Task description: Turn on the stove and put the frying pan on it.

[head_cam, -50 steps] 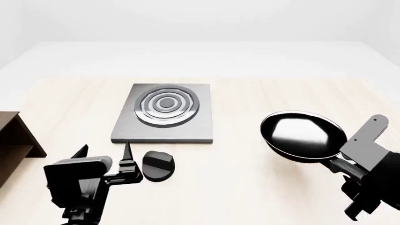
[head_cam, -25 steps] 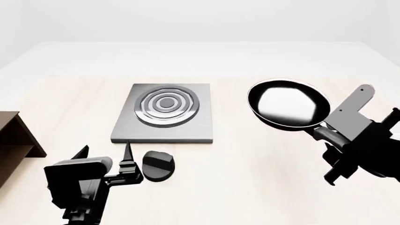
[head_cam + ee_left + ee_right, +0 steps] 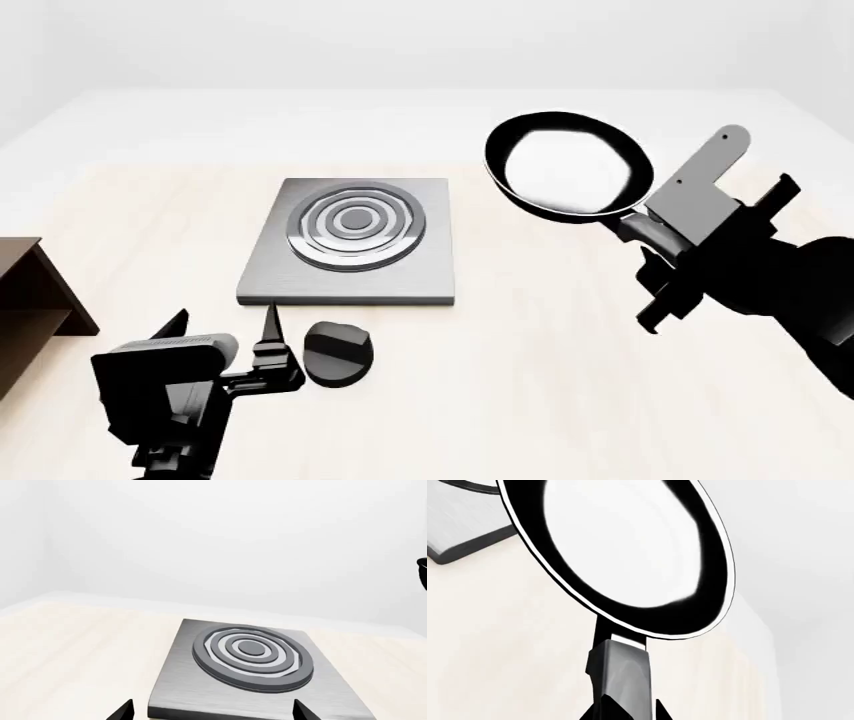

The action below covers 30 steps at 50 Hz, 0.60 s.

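The stove [image 3: 350, 243], a grey slab with burner rings, lies flat on the table, and its black knob [image 3: 336, 352] sits just in front of it. My left gripper [image 3: 223, 322] stands open beside the knob, to the knob's left, with nothing between its fingers. In the left wrist view the stove [image 3: 253, 680] fills the lower half beyond the open left gripper [image 3: 212, 712]. The frying pan [image 3: 567, 178] hangs in the air to the right of the stove, with my right gripper [image 3: 643, 228] shut on its handle. Up close, the frying pan [image 3: 620, 545] tilts above the table, its handle [image 3: 624, 670] clamped in the right gripper [image 3: 627, 711].
A brown wooden shelf [image 3: 34, 300] stands at the left edge of the light wooden table [image 3: 534, 380]. A corner of the stove [image 3: 464, 537] shows behind the pan in the right wrist view. The pan's rim [image 3: 422, 572] peeks into the left wrist view.
My right arm has lifted the frying pan higher and carried it farther back and left, nearer the stove. The left arm and the knob have not moved.
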Tool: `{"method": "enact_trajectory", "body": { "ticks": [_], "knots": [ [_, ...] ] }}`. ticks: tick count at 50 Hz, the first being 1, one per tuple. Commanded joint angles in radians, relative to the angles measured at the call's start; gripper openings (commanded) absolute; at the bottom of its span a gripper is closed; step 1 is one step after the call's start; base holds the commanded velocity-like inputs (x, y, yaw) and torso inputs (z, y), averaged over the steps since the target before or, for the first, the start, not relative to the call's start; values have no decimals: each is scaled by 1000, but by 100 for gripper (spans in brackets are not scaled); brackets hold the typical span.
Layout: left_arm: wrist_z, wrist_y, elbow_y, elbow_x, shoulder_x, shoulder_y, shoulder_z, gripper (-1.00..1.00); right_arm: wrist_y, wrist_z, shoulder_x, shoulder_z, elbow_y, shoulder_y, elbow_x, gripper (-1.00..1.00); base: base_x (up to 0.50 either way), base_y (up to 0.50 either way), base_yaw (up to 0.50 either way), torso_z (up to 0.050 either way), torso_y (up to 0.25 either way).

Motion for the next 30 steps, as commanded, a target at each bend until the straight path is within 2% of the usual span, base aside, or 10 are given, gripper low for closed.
{"method": "enact_trajectory", "body": {
  "ticks": [1, 30],
  "knots": [
    [-2, 1, 3, -5, -4, 0, 0, 100, -53, -10, -82, 2, 66, 77, -128, -100, 0, 0, 0, 0, 0],
    [-2, 7, 2, -12, -9, 7, 15, 100, -174, -4, -312, 26, 268, 118, -150, -100, 0, 0, 0, 1, 2]
  ]
}}
